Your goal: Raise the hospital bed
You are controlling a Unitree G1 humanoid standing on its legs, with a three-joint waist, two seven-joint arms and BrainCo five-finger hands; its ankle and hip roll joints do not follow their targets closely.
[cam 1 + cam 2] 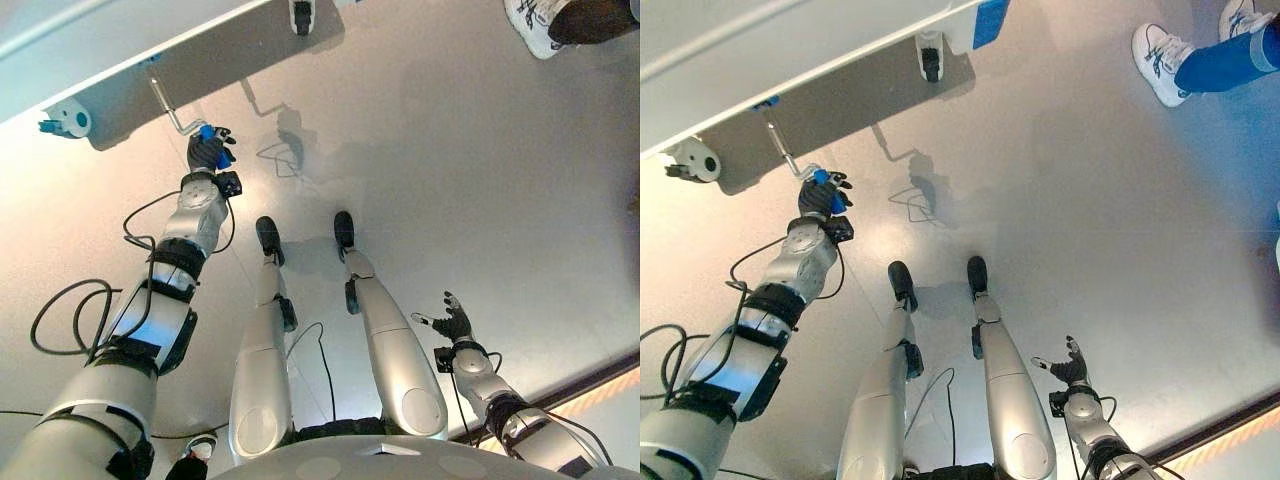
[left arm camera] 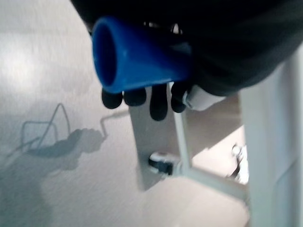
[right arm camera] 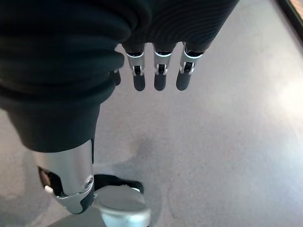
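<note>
The left hand [image 1: 209, 150] is curled round the blue plastic grip [image 2: 137, 54] of the bent steel crank [image 1: 170, 105] below the white hospital bed frame [image 1: 130, 45]. The right hand [image 1: 455, 320] hangs open, well apart from the crank.

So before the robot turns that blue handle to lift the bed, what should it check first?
1. Left hand wrapped round the blue crank handle: ok, fingers curl around it.
2. Metal crank rod joined to the bed frame: ok.
3. Right hand out of the way: ok, open and low over the floor.
4. Person's shoes away from the crank: ok, they stand far off to the right.
5. Bed wheel locked: cannot tell.
6. Room for the handle to swing: ok, bare floor beside it.
</note>
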